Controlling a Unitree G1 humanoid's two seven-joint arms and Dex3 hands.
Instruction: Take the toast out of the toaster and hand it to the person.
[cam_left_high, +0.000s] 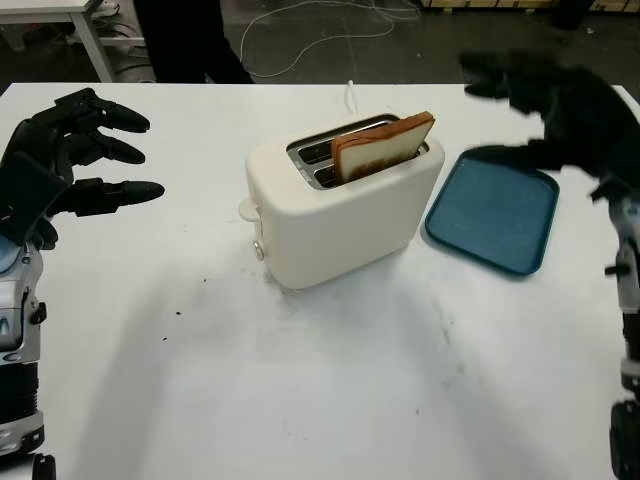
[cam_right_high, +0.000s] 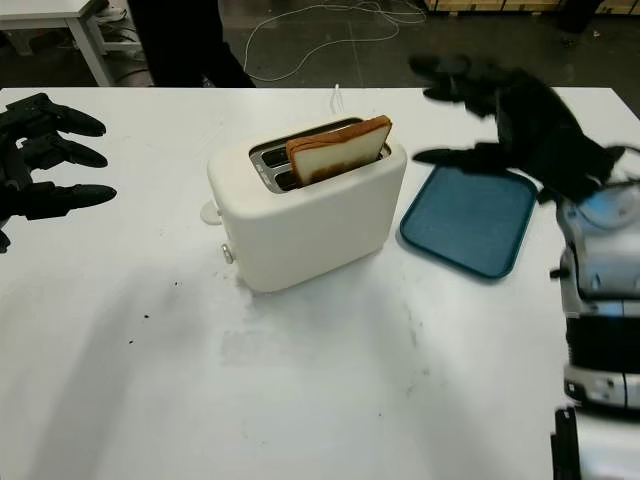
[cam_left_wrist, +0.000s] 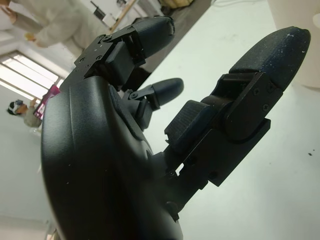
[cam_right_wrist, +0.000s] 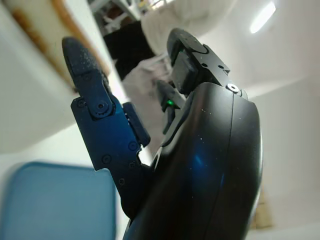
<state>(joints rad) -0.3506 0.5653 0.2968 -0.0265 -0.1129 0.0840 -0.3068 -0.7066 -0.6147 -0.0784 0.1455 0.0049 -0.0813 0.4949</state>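
You are looking at a browned toast slice (cam_left_high: 385, 146) standing in the slot of the cream two-slot toaster (cam_left_high: 340, 212) mid-worktop.

Your right hand (cam_right_high: 510, 110) is hovering open above the blue plastic tray (cam_left_high: 493, 210) near the worktop's right edge, holding nothing; your left hand (cam_left_high: 70, 150) is waiting open at the left edge.

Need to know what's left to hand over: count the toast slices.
1: the toast stands tilted in the toaster, in the slot nearer the robot. The far slot looks empty, though a sunken slice could be hidden.
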